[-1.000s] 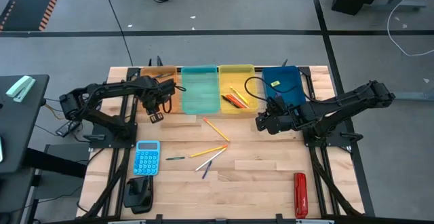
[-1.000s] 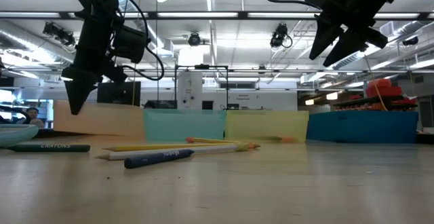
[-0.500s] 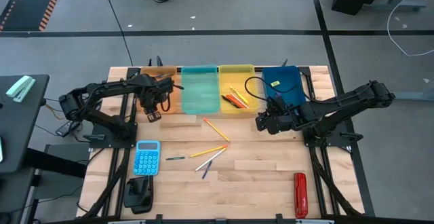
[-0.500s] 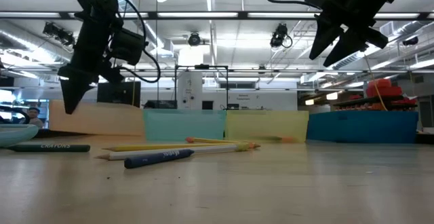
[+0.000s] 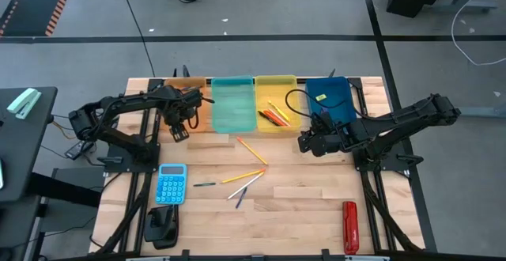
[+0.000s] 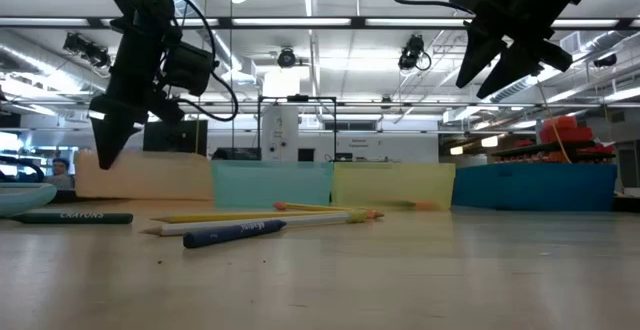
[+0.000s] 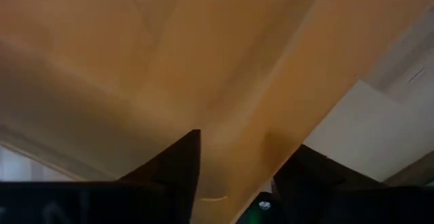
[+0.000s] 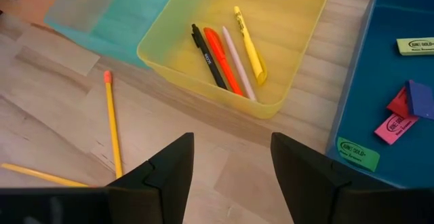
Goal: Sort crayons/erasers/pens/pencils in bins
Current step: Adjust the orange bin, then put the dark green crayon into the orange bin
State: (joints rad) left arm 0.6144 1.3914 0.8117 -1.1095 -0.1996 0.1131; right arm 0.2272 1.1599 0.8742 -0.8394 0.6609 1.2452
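- Overhead, the left gripper is seen at the near edge of the orange bin; its jaws are parted, with nothing seen between them, and the orange plastic fills its wrist view.
- Further right, the right gripper is held above the table just in front of the yellow bin and dark blue bin, jaws spread wide and empty.
- Four sticks are lying in the yellow bin: black, orange, pale pink and yellow.
- Small erasers are lying in the dark blue bin.
- Loose pencils and a dark pen are left on the wooden table, in front of the teal bin.
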